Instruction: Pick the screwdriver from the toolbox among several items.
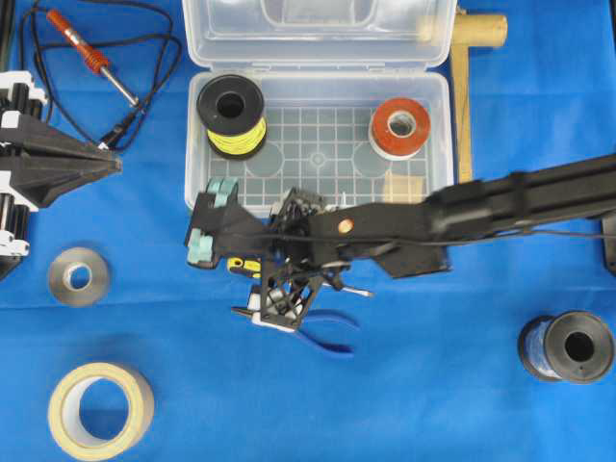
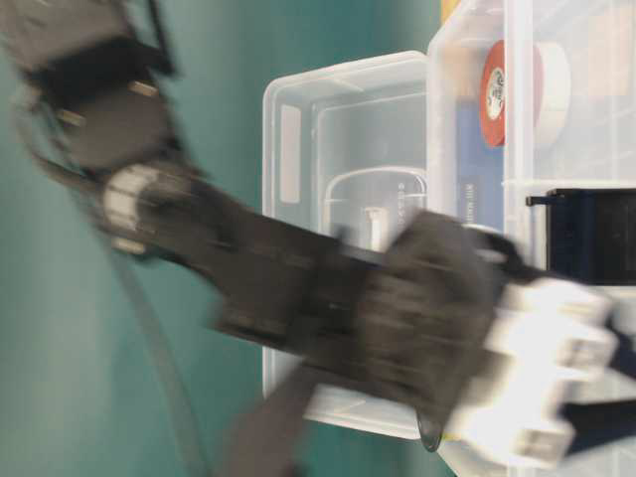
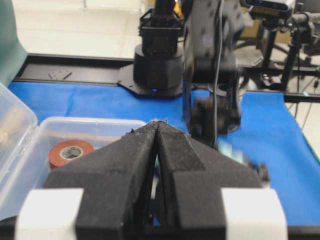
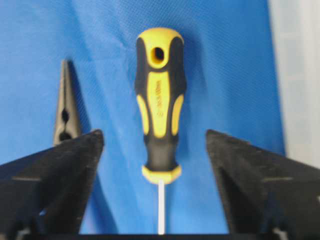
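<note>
The screwdriver (image 4: 160, 100), with a yellow-and-black handle and thin silver shaft, lies on the blue cloth outside the toolbox (image 1: 197, 144). In the overhead view a bit of its handle (image 1: 245, 267) shows on one side of the right gripper and the end of its shaft on the other. My right gripper (image 4: 154, 134) is open, with its jaws on either side of the handle's base and not touching it; in the overhead view it (image 1: 214, 229) reaches across in front of the box. The box holds a yellow wire spool (image 1: 231, 115), a red-and-white tape roll (image 1: 399, 127) and a tan block (image 1: 404, 188). My left gripper (image 3: 158, 122) is shut and empty at the left (image 1: 117, 164).
Blue-handled pliers (image 1: 322, 332) lie beside the screwdriver, with their tip in the right wrist view (image 4: 65, 115). A soldering iron (image 1: 91, 53) with a black cord is at back left. A grey roll (image 1: 79, 276), a masking tape roll (image 1: 101, 409), a black spool (image 1: 568, 346) and a wooden mallet (image 1: 467, 77) lie around.
</note>
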`<control>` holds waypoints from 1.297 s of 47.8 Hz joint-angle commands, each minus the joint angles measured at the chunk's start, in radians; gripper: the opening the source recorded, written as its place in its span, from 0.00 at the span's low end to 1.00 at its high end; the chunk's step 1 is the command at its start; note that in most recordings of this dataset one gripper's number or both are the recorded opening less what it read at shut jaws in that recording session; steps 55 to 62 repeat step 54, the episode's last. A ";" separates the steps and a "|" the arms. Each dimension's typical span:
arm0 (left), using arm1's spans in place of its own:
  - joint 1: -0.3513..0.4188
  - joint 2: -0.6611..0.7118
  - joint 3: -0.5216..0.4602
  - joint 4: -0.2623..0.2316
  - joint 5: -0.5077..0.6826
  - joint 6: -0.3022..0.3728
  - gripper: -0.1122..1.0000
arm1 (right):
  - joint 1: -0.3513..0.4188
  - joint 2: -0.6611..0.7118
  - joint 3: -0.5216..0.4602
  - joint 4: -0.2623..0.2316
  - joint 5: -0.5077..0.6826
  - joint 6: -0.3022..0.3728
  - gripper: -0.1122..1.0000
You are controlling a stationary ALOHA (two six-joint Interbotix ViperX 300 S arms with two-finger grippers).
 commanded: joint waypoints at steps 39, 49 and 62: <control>0.002 -0.006 0.006 -0.002 0.017 -0.023 0.10 | 0.020 -1.183 0.908 -0.262 -0.509 0.011 0.78; 0.002 -0.003 0.008 -0.002 0.011 -0.023 0.10 | -0.008 -1.374 1.091 -0.262 -0.543 0.011 0.78; 0.002 -0.003 0.011 -0.003 0.011 -0.023 0.10 | -0.025 -1.431 1.146 -0.262 -0.541 0.009 0.78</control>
